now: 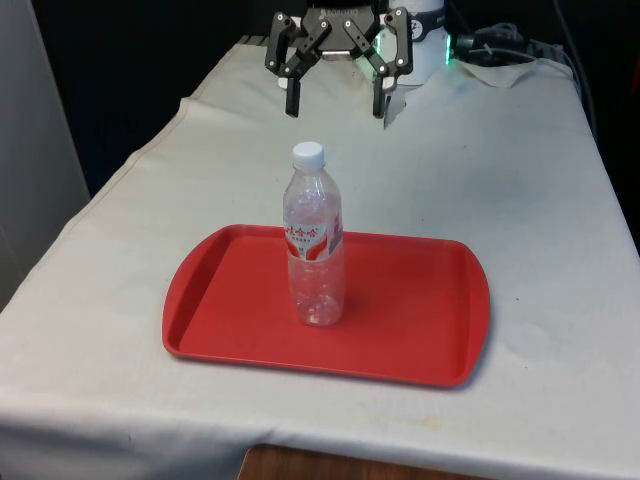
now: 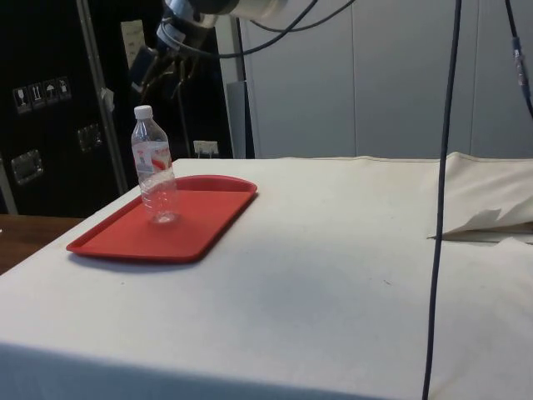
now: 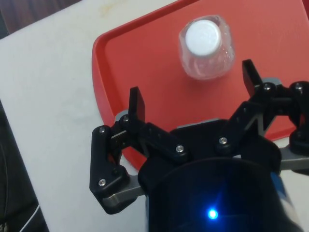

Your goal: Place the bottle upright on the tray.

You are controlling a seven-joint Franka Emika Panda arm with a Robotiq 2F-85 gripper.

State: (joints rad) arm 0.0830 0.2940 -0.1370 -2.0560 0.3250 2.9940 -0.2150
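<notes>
A clear plastic bottle [image 1: 315, 240] with a white cap and a red-and-white label stands upright on the red tray [image 1: 420, 310], a little towards the front view's left of the tray's middle. The bottle [image 2: 155, 167] stands free on the tray [image 2: 208, 217] in the side view too. My gripper [image 1: 336, 105] hangs open above and behind the bottle, holding nothing. From the wrist, the bottle's cap [image 3: 203, 37] shows from above, beyond my spread fingertips [image 3: 137, 101], over the tray [image 3: 140, 63].
The tray lies near the table's front edge on the white cloth [image 1: 520, 180]. A crumpled fold of cloth [image 2: 487, 218] rises near the robot's end. A black cable [image 2: 441, 208] hangs across the side view.
</notes>
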